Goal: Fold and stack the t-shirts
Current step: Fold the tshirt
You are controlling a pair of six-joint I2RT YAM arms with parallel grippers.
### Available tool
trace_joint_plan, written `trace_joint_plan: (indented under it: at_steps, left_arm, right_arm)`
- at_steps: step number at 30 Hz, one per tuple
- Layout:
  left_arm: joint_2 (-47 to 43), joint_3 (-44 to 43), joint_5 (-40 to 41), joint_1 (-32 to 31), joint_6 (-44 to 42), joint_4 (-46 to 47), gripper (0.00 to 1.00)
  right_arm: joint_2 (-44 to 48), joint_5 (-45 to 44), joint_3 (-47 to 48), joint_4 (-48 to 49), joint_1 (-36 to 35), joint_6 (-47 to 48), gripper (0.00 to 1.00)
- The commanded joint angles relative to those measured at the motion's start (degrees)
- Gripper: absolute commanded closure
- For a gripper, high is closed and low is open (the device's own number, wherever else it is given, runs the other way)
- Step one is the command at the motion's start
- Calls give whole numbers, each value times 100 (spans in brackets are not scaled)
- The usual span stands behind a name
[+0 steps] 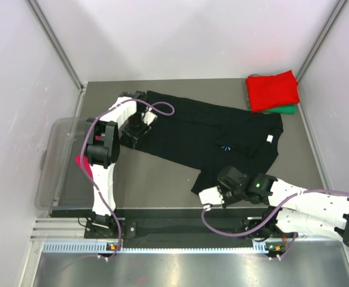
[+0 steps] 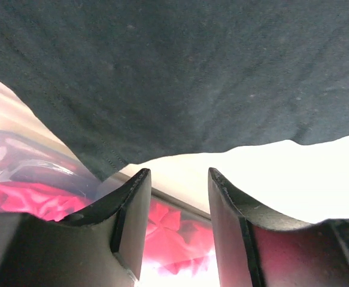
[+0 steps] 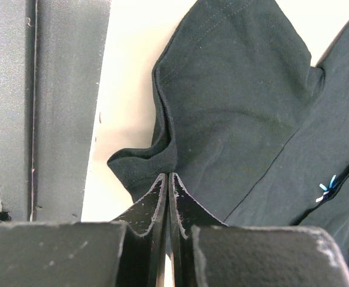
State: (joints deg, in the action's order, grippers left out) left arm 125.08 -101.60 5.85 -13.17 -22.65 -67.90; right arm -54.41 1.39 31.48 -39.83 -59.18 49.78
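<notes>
The black t-shirt [image 1: 210, 134] lies spread on the table, with a light-blue starburst print [image 3: 325, 188] and a white neck label [image 1: 269, 139]. My right gripper [image 1: 213, 194] is at its near corner, shut on a puckered fold of the black cloth [image 3: 162, 158]. My left gripper [image 1: 135, 128] is at the shirt's far-left edge, open and empty, with the hem [image 2: 162, 89] just ahead of its fingertips. A folded red t-shirt [image 1: 273, 89] lies on a green one [image 1: 285, 109] at the back right. A magenta t-shirt [image 1: 81, 164] lies in the bin.
A clear plastic bin [image 1: 57, 161] stands at the table's left edge, also showing in the left wrist view [image 2: 36, 179]. A dark rail [image 1: 180, 227] runs along the near edge by the arm bases. Enclosure walls stand on both sides.
</notes>
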Motion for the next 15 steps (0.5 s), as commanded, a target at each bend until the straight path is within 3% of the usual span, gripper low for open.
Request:
trace_joint_plan:
  at_steps: [1,10,15]
  left_arm:
    - [-291,9,162,7,-152,75,52]
    - [-36,53,180,7,-257,110,46]
    - [157,132,163,16,-301,216,50]
  right_arm:
    - [62,37,16,99,73,-65,100]
    - [45,63,16,90,143,-65,100]
    - [36,72,16,81,161,-65,100]
